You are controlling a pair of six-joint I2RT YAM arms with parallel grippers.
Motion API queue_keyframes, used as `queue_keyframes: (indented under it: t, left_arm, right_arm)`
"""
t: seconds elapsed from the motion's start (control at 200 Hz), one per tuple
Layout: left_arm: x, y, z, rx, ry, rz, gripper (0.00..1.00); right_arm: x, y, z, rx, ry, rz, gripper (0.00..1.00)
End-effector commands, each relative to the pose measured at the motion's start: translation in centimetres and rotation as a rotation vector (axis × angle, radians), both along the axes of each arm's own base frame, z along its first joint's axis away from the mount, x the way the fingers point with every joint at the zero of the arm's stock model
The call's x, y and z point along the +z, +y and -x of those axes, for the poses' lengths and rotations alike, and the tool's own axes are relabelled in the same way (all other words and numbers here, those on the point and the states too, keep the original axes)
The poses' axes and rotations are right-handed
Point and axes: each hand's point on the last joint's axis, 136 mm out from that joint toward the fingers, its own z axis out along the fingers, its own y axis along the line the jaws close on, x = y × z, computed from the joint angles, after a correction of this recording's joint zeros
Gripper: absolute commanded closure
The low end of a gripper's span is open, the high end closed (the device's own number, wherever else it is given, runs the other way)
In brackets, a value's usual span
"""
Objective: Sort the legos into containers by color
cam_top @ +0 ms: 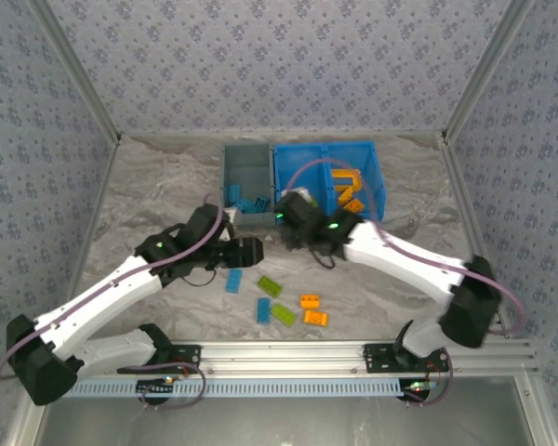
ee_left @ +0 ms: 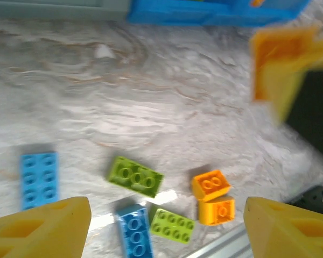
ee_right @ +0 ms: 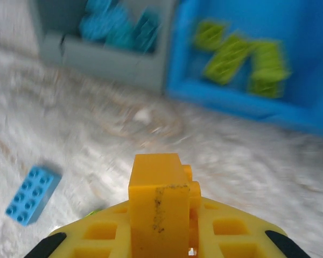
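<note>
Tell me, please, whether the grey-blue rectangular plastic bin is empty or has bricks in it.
Not empty: the grey-blue rectangular plastic bin holds several blue studded plastic bricks clustered at its near end.

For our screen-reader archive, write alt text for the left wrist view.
The left gripper, open, hangs over six loose legos on a marbled table: two blue, two lime green, two orange side by side. The grey-blue bin and the bright blue bin edge the top; a blurred orange shape sits upper right.
</note>
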Motion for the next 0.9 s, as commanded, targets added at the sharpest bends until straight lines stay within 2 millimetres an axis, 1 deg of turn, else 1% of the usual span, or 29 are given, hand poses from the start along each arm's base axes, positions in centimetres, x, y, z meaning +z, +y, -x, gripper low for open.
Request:
queue_keyframes:
  t: [0.0, 0.035, 0.1, 0.19, 0.265, 0.35, 0.415, 0.47, 0.49, 0.615, 0.705, 0.854, 0.899]
  left_arm:
    - [3.7, -3.5, -0.6, -0.054, -0.109, 0.084, 0.25]
    - [3.7, -4.2, -0.6, -0.058, -0.113, 0.082, 0.25]
    - [3.5, -5.2, -0.6, -0.06, -0.114, 0.075, 0.25]
    - [3.1, -5.9, -0.5, -0.056, -0.125, 0.051, 0.25]
    - [2.4, -6.2, -0.5, -0.05, -0.124, 0.032, 0.25]
    - [1.7, -6.7, -0.3, -0.05, -0.118, 0.028, 0.25]
    - [1.4, -7.1, -0.2, -0.053, -0.119, 0.013, 0.25]
    - [1.2, -7.6, -0.2, -0.06, -0.122, 0.001, 0.25]
    - [1.2, -7.8, -0.1, -0.064, -0.126, -0.001, 0.25]
    - [1.3, -9.9, -0.3, -0.093, -0.147, 0.041, 0.25]
    - [2.3, -11.9, -0.4, -0.119, -0.172, 0.121, 0.24]
    - [4.0, -14.5, -0.8, -0.147, -0.22, 0.178, 0.24]
    - [4.4, -15.1, -0.8, -0.159, -0.237, 0.188, 0.24]
  right_arm:
    - [-0.9, -7.1, -1.3, -0.194, 0.021, 0.086, 0.82]
    - [-0.6, -8.5, -2.0, -0.228, 0.02, 0.088, 0.82]
    - [-0.6, -10.3, -3.7, -0.269, 0.034, 0.083, 0.81]
    - [-2.0, -11.8, -6.7, -0.304, 0.075, 0.098, 0.81]
    - [-4.1, -13.2, -9.3, -0.333, 0.106, 0.127, 0.82]
    - [-5.8, -15.0, -11.7, -0.367, 0.136, 0.117, 0.83]
    - [-6.5, -16.3, -13.2, -0.392, 0.147, 0.119, 0.83]
    - [-7.1, -17.3, -14.3, -0.407, 0.166, 0.151, 0.83]
    - [-7.1, -17.7, -14.7, -0.413, 0.168, 0.163, 0.83]
    - [-8.6, -19.0, -16.4, -0.441, 0.22, 0.25, 0.84]
    - [-9.4, -19.4, -17.3, -0.443, 0.236, 0.284, 0.84]
    - [-10.4, -20.0, -17.7, -0.459, 0.258, 0.333, 0.82]
    - [-10.5, -20.3, -17.7, -0.47, 0.257, 0.345, 0.8]
